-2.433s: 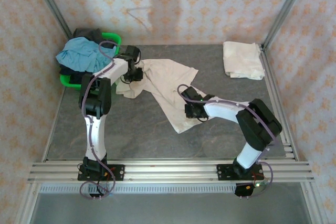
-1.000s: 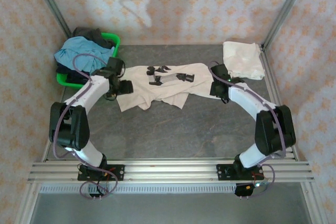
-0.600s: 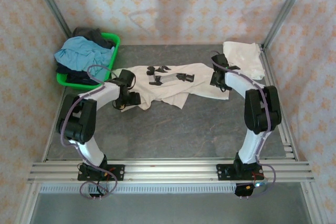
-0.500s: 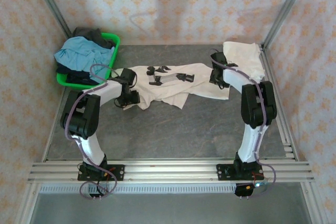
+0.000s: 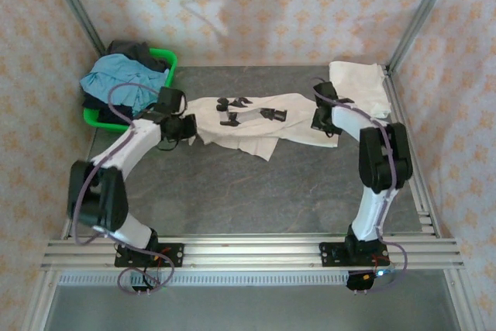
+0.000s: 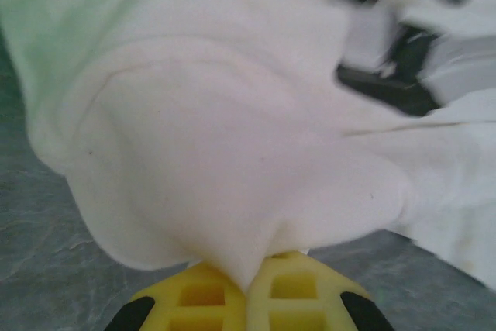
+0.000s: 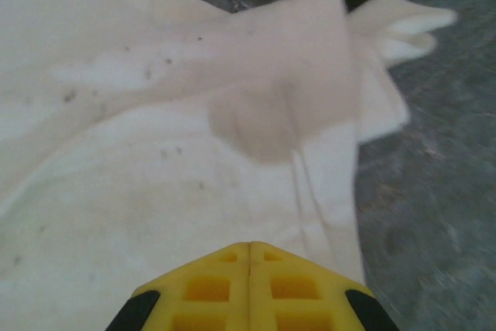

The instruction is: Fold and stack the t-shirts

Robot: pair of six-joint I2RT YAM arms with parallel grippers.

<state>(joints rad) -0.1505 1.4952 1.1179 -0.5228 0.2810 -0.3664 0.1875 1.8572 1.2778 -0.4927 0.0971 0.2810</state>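
A cream t-shirt (image 5: 256, 125) with a black robot-arm graphic (image 5: 236, 110) lies stretched sideways across the back of the table. My left gripper (image 5: 186, 125) is shut on its left edge. In the left wrist view the cloth (image 6: 217, 137) bunches to a point between the yellow fingertips of the left gripper (image 6: 248, 273). My right gripper (image 5: 324, 122) is shut at the shirt's right end. In the right wrist view the tips of the right gripper (image 7: 249, 246) rest on the flat cloth (image 7: 155, 168), its creases running toward them. A second cream t-shirt (image 5: 356, 87) lies folded at the back right.
A green basket (image 5: 167, 58) at the back left holds a light blue garment (image 5: 124, 79) and a dark one (image 5: 136, 50). Metal frame posts stand at both back corners. The grey table (image 5: 248, 191) lies bare in front of the shirt.
My left gripper has moved back and slightly left with the shirt's left edge, pulling the loose lower-left flap in. The left elbow swung out to the left. The right gripper moved right and back before that.
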